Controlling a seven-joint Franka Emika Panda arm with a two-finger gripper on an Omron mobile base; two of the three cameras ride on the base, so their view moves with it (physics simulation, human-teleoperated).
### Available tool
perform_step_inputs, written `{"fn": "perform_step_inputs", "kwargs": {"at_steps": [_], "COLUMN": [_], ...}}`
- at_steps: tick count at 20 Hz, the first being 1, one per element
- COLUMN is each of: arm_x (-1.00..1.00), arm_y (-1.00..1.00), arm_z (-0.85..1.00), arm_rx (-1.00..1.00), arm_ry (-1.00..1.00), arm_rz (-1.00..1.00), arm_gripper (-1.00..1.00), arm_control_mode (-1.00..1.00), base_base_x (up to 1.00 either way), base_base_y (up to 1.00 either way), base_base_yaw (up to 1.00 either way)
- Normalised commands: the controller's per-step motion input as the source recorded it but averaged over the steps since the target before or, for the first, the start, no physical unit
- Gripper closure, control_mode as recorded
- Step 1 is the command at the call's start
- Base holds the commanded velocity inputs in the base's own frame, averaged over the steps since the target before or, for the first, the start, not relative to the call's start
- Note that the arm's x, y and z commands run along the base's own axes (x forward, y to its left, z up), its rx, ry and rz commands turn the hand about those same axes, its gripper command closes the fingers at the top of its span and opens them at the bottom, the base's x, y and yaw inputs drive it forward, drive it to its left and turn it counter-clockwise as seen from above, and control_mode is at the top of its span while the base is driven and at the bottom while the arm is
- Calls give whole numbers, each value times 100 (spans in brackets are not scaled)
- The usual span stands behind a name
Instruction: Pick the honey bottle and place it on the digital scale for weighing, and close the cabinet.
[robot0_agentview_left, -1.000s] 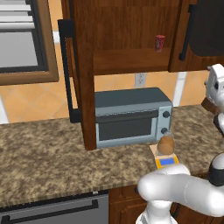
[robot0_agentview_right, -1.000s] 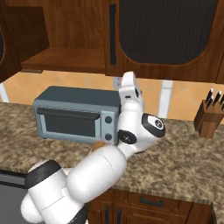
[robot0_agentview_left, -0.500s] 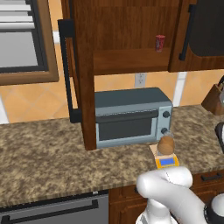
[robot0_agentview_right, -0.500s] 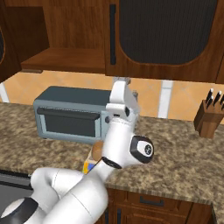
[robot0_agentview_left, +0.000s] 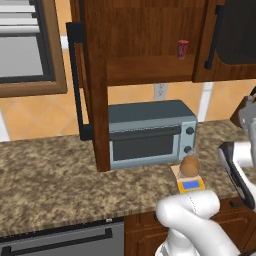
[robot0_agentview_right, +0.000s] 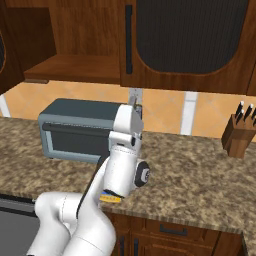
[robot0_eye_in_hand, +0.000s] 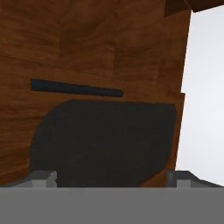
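The amber honey bottle (robot0_agentview_left: 190, 165) stands upright on the small digital scale (robot0_agentview_left: 190, 185), on the counter just in front of the toaster oven's right end. In the right base view a yellow corner of the scale (robot0_agentview_right: 111, 198) peeks out under my arm, which hides the bottle. The dark brown wall cabinet (robot0_agentview_left: 150, 35) has its left door (robot0_agentview_left: 96, 85) swung out edge-on, with the shelf exposed. My gripper (robot0_agentview_right: 134, 104) is raised above the counter, open and holding nothing. In the hand view the gripper (robot0_eye_in_hand: 111, 178) faces a dark-panelled cabinet door (robot0_eye_in_hand: 105, 140), its fingertips far apart.
A grey toaster oven (robot0_agentview_left: 150, 135) sits on the granite counter (robot0_agentview_left: 45, 175) under the cabinet. A small red can (robot0_agentview_left: 183, 49) stands on the cabinet shelf. A knife block (robot0_agentview_right: 239, 134) is at the right by the wall. A black bar handle (robot0_agentview_left: 76, 80) runs down the open door.
My arm has folded in toward the base and the hand has shifted slightly left and down in the right base view. The honey bottle stays on the scale and the cabinet door has not moved.
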Motion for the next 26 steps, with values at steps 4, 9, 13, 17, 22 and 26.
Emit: {"fn": "perform_step_inputs", "kwargs": {"at_steps": [4,9,13,17,22,26], "arm_x": [-8,-2,-17,0,-18,-80], "arm_y": [5,34,59,97,96,38], "arm_z": [-12,-9,-28,-27,-14,9], "arm_rx": [-3,-7,-13,-17,-22,-19], "arm_ry": [-21,0,0,-4,3,25], "arm_rz": [10,0,0,0,0,9], "arm_gripper": [-100,-100,-100,-100,-100,-100], "arm_control_mode": [-100,-100,-100,-100,-100,-100], "base_base_x": [0,0,0,0,0,0], "base_base_y": [0,0,0,0,0,0], "base_base_yaw": [0,0,0,0,0,0]}}
